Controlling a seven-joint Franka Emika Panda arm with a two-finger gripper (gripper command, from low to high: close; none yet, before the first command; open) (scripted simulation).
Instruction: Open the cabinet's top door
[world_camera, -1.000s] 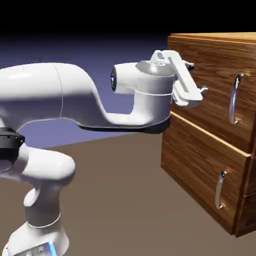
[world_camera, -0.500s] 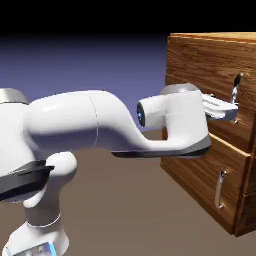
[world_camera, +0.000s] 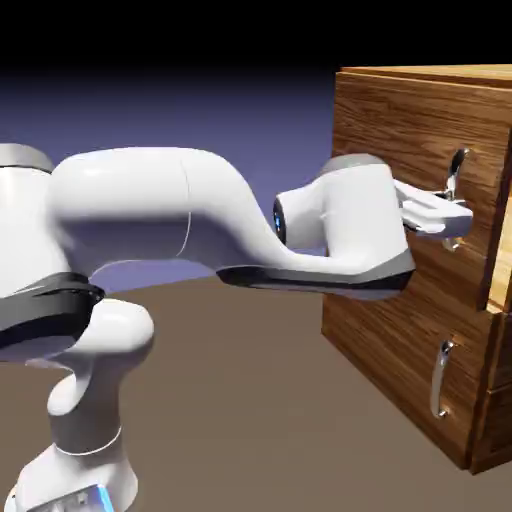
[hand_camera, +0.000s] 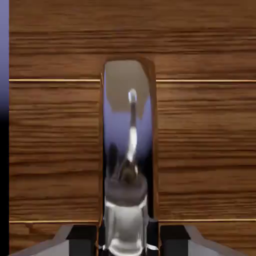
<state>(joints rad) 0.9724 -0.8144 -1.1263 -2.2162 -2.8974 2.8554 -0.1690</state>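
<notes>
The cabinet (world_camera: 400, 110) of brown wood grain stands at the exterior view's right. Its top door (world_camera: 415, 160) carries a vertical silver handle (world_camera: 457, 165). My gripper (world_camera: 452, 222) reaches level from the left and is shut on the lower part of that handle. The top door stands a little out from the cabinet's front, with a stepped edge showing at its right. In the hand view the silver handle (hand_camera: 131, 135) runs up between my dark fingertips (hand_camera: 82, 239), and the gripper (hand_camera: 127, 241) is shut around its lower part, with wood grain (hand_camera: 55, 150) on both sides.
Below the top door sits the lower panel (world_camera: 395, 350) with its own shorter silver handle (world_camera: 440, 378). The arm's white elbow and forearm (world_camera: 180, 210) span the exterior view's left and middle above the brown table (world_camera: 250, 400).
The hand swung from the cabinet's corner to the top handle and the jaws shut on it. Handle and top door have since shifted slightly left, out of the cabinet front.
</notes>
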